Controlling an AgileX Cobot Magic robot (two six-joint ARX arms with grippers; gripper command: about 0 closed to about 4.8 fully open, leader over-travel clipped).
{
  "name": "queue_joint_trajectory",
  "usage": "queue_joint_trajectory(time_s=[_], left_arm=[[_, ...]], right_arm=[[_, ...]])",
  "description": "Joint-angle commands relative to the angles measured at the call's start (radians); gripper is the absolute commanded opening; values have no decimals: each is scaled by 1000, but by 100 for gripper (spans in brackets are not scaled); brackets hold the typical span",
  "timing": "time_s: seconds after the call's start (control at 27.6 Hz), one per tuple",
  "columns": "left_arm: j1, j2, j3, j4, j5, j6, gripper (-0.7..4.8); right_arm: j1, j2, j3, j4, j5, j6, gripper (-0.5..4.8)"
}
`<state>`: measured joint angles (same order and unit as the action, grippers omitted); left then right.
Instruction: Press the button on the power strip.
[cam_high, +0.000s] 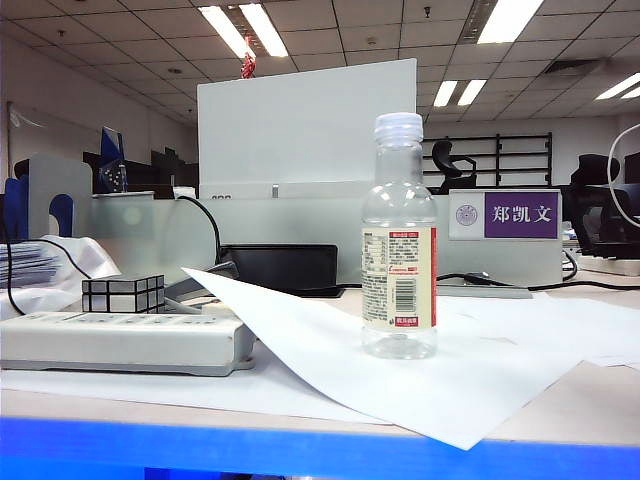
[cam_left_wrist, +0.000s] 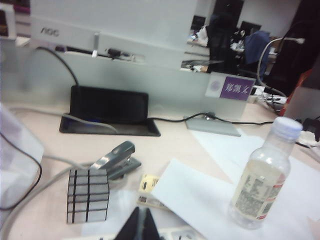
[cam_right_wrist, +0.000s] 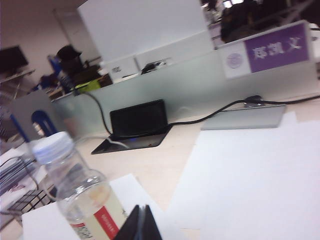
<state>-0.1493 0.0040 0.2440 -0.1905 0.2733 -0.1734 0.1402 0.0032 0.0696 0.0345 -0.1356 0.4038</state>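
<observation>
You can read 郑凯文 on the purple nameplate (cam_high: 519, 215) right of the bottle (cam_high: 399, 240), AOC on the monitor (cam_left_wrist: 115, 22) behind it, bottle label print illegible.

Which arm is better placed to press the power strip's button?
Probably left. The left gripper, fingers together, hovers high up, well short of the power strip; the right gripper, also closed, sits by the bottle, farther off.

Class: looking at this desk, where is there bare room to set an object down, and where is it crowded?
Free: white paper right of the bottle. Crowded: the left, with power strip, mirror cube and stapler. Left gripper and right gripper appear shut.
</observation>
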Motion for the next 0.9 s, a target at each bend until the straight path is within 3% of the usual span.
queue_joint_trajectory(time_s=[0.04,0.9], left_arm=[[0,-2,-18,30,-8,1,-5],[0,-2,-201,156,-7,0,-5]], right_arm=[[-1,-1,-28,74,11,44,3],[-1,-1,-58,65,30,10,4]])
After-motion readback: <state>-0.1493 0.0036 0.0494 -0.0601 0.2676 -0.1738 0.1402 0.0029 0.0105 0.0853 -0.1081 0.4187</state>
